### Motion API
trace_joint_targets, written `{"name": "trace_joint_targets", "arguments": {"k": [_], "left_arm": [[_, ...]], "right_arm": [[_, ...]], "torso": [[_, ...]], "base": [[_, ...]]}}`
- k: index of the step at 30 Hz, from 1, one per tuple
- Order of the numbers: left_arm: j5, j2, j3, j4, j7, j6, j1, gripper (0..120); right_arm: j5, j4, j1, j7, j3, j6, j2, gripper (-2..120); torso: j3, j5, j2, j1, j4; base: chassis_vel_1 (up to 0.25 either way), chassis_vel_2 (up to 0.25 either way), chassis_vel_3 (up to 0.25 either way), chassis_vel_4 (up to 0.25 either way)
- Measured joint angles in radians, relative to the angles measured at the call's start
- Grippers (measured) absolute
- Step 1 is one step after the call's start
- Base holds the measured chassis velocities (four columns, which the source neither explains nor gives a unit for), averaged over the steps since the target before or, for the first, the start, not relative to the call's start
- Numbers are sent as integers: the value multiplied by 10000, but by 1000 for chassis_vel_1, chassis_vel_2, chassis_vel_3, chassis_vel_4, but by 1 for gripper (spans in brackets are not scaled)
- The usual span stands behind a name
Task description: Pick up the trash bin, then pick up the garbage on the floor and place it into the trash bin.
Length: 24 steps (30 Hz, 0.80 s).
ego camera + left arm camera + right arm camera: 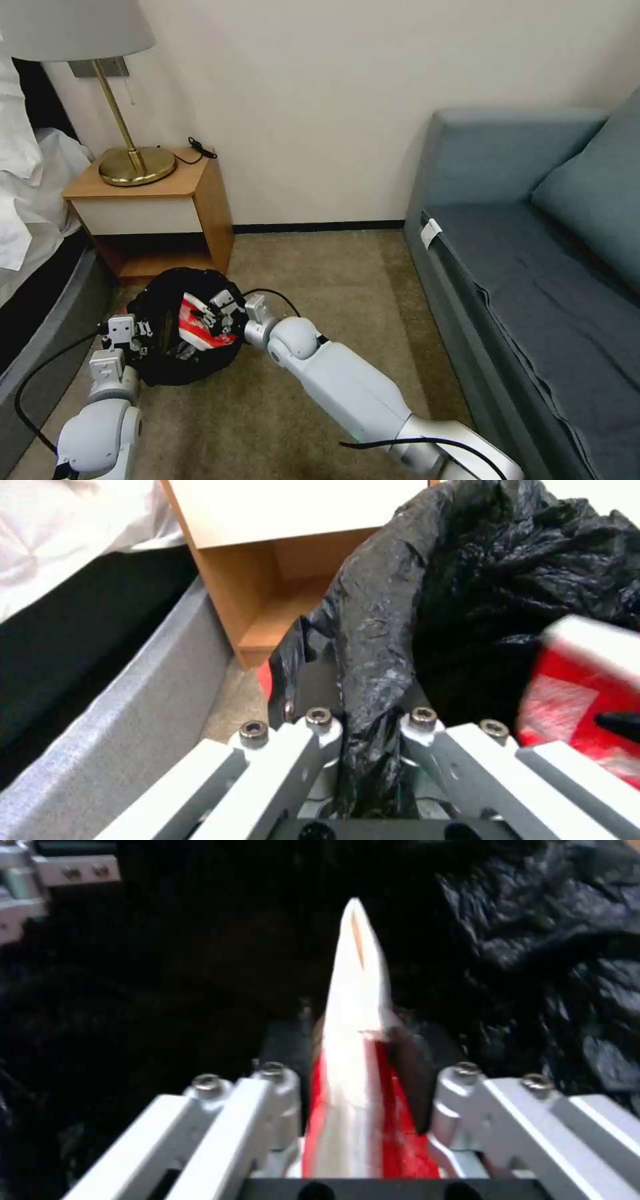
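Right gripper point(363, 1040) released the flattened red-white carton scrap point(200, 323) over the black-bagged bin point(163, 363); left gripper point(363, 715) pinched its rim beside the wooden nightstand point(207, 193).

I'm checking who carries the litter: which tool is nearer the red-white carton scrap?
Right. The right tool is letting go of the red-white carton scrap over the trash bin; the left tool grips the bin's rim beside it.

The black bag point(160, 313) is hiding most of the red wall of the trash bin point(175, 373). My right pincer point(357, 1040) is covering the upper right part of the red-white carton scrap point(353, 1005), and the picture edge is cutting off the lamp's shade point(73, 27).
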Motion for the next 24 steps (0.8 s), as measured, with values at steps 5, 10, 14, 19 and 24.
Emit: {"name": "trace_joint_targets", "arguments": {"k": [5,10,14,19,24], "left_arm": [[4,-104,65,0,0,-1,3,4],[17,-163,60,5,-6,-9,62,4],[-62,-202,-23,72,-46,-45,70,4],[-1115,-405,-262,-129,-348,334,-7,4],[-2479,-744,-519,-324,-1020,661,-141,4]], "right_arm": [[-73,-22,-105,6,41,75,-54,49],[-63,81,-80,45,103,90,-30,67],[-51,376,-37,91,382,81,-28,82],[188,927,-188,234,1595,-86,-19,96],[273,937,-650,258,3582,31,-21,100]], "torso": [[0,0,0,0,-1],[0,0,0,0,1],[0,1,0,0,1],[0,3,0,0,4],[0,3,0,0,-3]], "base": [[0,0,0,0],[0,0,0,0],[0,0,0,0],[0,0,0,0],[0,0,0,0]]}}
